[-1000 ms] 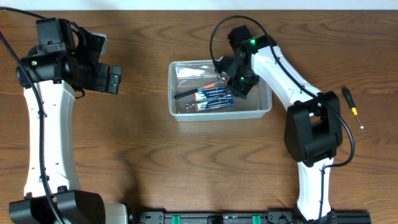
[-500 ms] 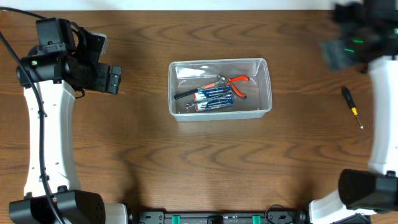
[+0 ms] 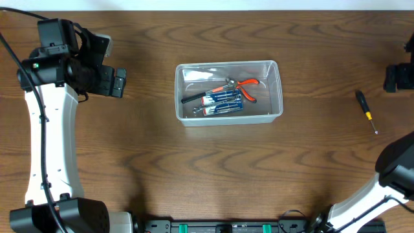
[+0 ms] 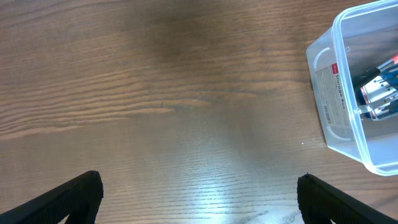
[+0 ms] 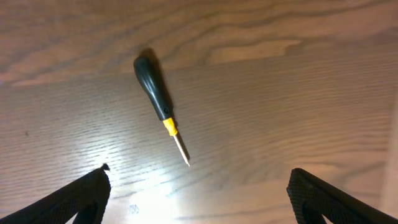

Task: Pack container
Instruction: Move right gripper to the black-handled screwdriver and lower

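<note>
Two arms stand at the outer ends of the wooden table (image 3: 194,168), and a wide band of bare wood runs between them along the near edge.

On the left, the white arm rises from its base at the near corner toward the far edge, then bends at the wrist to face right. The left gripper (image 3: 117,83) points at the container (image 3: 279,90) but sits well apart from it. In the left wrist view its jaws stand wide: only the two dark fingertips (image 4: 62,199) show at the lower corners, with plain wood grain between them.

The container lies at the middle of the table, a little nearer the far edge, its long side running left to right, with bare wood on all four sides. Inside it lie orange-handled pliers (image 3: 247,87), blue batteries (image 3: 220,101) and a black-handled tool (image 3: 193,98). A white sticker (image 4: 333,93) with a red mark sits on its left end wall; the print there and on the batteries is too small to read.

Right of the container, well apart, lies a screwdriver (image 3: 366,111) with a black handle and yellow collar, its tip toward the near right.

The right gripper (image 3: 398,77) sits at the right edge of the overhead view, partly cut off. Its jaws are spread wide over the wood, the screwdriver lying ahead of the fingertips (image 5: 74,199) and untouched.
</note>
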